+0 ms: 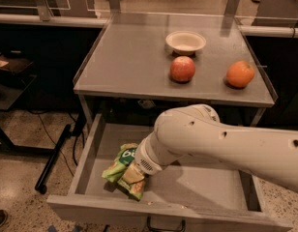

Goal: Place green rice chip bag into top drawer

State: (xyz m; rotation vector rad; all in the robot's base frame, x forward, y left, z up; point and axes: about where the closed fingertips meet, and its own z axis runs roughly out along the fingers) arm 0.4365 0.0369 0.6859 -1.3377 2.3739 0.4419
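Risk lies in the gripper, pressed onto the green rice chip bag inside the top drawer, its hold impossible to tell, dragging the bag out on retreat.

The hand sits at the green rice chip bag inside the open top drawer.

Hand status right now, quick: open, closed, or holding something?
Hand: down in the open drawer, at the chip bag; open, closed or gripping cannot be told, since the arm hides it.
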